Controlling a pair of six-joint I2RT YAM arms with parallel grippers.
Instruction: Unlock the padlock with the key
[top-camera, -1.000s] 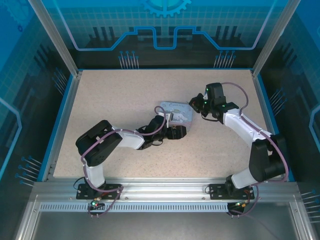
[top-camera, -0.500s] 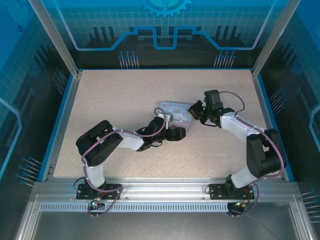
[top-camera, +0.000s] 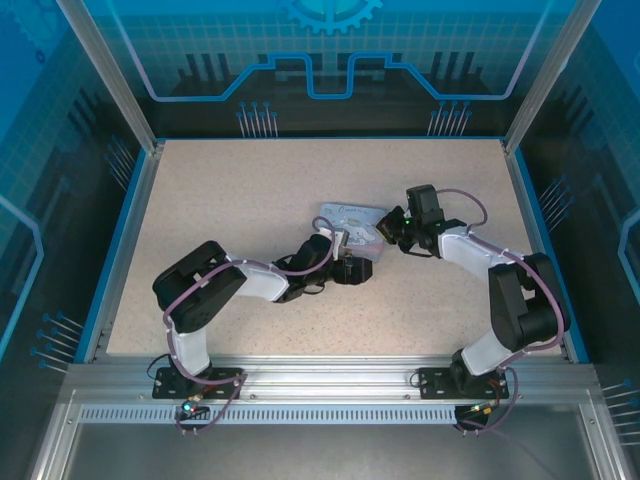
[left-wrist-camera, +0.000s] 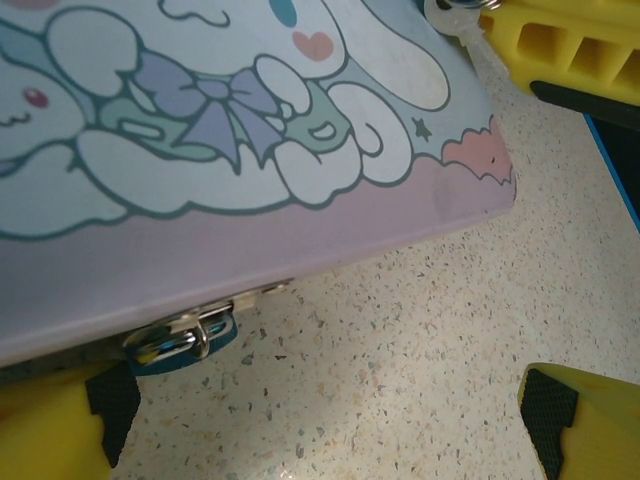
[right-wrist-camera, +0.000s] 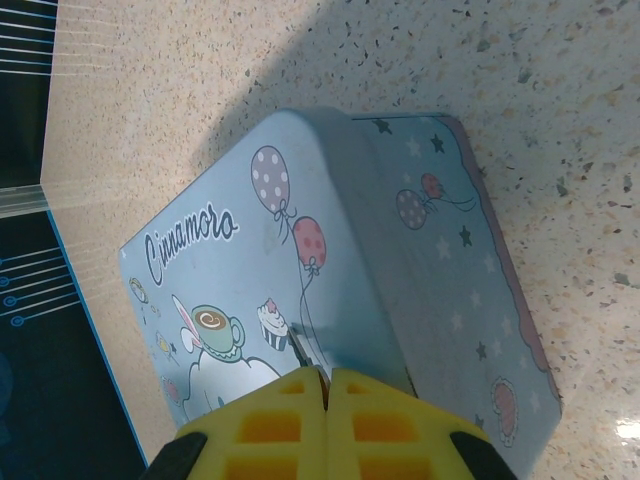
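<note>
Yellow-tipped and pressed tight together, the right gripper (right-wrist-camera: 325, 388) clamps the key (right-wrist-camera: 303, 350), a thin metal sliver poking out between its tips over the lid of the pale blue Cinnamoroll tin (right-wrist-camera: 400, 250); whether the key touches the lid I cannot tell. The left gripper (left-wrist-camera: 330, 405) stands wide apart, low over the speckled table (left-wrist-camera: 420, 340), its black pads both in front of the tin's front edge. The padlock (left-wrist-camera: 185, 335), shiny metal with a teal glint, hangs from the hasp under that edge, just beside one pad and well apart from the key. From above, the tin sits mid-table between both arms.
</note>
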